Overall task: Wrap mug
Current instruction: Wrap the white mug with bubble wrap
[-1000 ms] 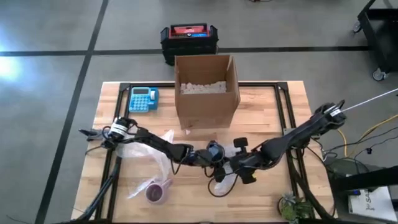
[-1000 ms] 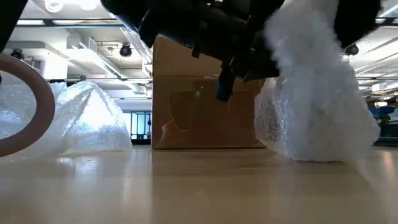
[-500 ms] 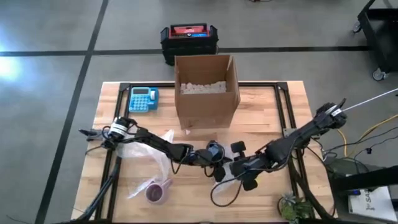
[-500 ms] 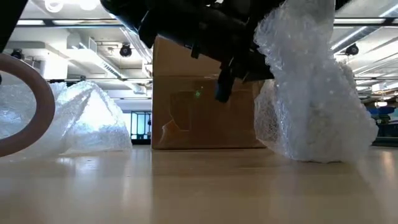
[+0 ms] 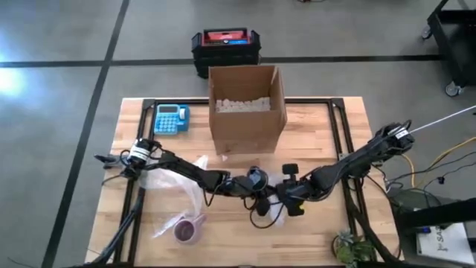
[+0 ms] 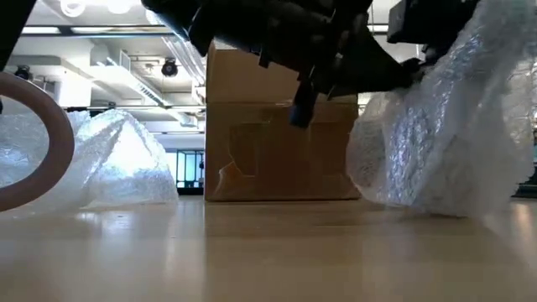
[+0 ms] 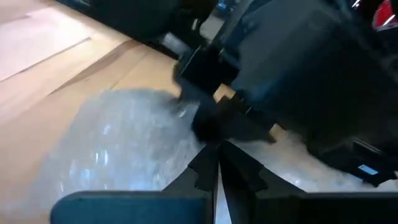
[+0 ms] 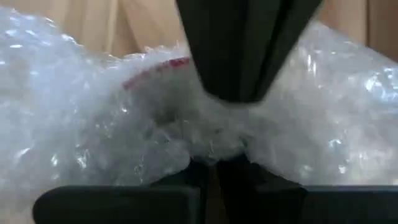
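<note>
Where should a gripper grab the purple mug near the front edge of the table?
Probably the rim of the mug, from straight above: it stands upright, mouth open, beside the loose bubble wrap, so one finger could slip inside the wall. Its handle points to the back right.

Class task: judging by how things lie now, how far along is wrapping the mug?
Done: nothing clearly; the mug sits bare near the table's front edge, beside one bubble wrap sheet. In hand: the left tool and right tool meet mid-table, both pinching another bubble wrap piece. Left: getting wrap around the mug.
</note>
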You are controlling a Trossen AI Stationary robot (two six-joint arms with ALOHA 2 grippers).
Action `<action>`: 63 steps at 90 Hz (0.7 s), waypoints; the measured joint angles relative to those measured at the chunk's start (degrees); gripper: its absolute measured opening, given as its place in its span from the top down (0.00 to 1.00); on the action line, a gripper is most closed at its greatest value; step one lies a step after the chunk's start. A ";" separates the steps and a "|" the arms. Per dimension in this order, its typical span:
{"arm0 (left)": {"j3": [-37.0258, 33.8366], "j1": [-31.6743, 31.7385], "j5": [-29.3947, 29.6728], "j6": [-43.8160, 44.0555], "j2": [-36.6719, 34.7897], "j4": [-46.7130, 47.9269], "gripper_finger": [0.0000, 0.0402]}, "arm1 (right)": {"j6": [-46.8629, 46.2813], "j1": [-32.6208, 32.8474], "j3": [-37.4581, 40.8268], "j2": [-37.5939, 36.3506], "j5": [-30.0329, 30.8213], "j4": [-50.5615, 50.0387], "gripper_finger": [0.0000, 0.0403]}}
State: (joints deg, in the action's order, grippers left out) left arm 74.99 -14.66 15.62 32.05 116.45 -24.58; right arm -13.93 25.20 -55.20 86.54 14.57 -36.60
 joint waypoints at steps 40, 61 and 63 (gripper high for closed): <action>0.43 0.20 1.32 0.99 3.14 1.41 1.00 | 2.18 -0.29 -5.00 -0.06 -0.07 -3.73 0.95; 0.40 0.27 1.99 1.43 3.14 2.14 1.00 | 1.05 1.56 -15.33 -2.34 -0.08 -16.70 0.95; 0.40 0.27 1.99 1.44 3.14 2.16 1.00 | 1.09 2.07 -15.48 -2.93 -0.51 -16.37 0.95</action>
State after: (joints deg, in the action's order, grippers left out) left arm 75.40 -14.39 17.61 33.50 119.59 -22.41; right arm -12.84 27.27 -70.68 83.61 14.07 -52.96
